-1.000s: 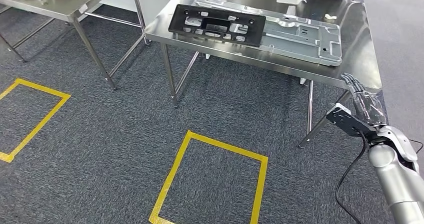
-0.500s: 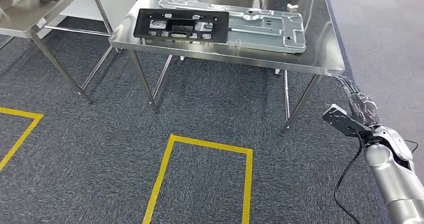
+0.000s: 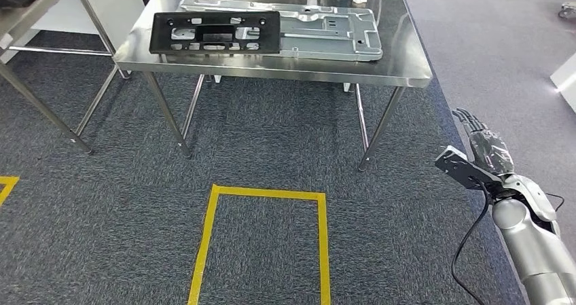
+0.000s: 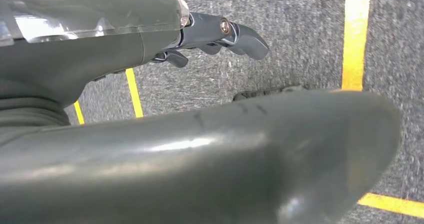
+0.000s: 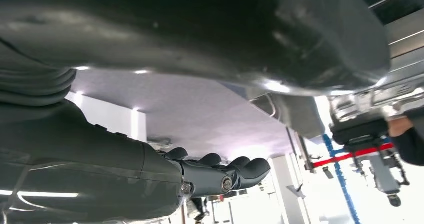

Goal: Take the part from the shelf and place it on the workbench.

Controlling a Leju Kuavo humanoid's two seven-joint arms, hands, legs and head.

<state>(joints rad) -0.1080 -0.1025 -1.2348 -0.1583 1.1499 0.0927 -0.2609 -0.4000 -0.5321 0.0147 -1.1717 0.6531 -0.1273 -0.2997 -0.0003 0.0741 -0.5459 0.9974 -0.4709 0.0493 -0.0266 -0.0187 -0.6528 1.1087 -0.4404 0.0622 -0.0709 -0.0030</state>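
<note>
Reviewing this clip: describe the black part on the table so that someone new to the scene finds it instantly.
Start at the steel table at the top of the head view. On its near left stretch lies the black part, a flat, long rectangular plate with cut-out holes. It partly overlaps the silver stamped metal panel beside it; its matt black colour sets it apart.

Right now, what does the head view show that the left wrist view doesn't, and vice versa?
Head view alone: the steel workbench carrying a black part that overlaps a silver metal plate, plus the right hand, empty with fingers extended, beside the table's near right leg. Left wrist view alone: the left hand close up, holding nothing, hanging over the floor. Both: grey carpet marked with yellow floor tape.
</note>
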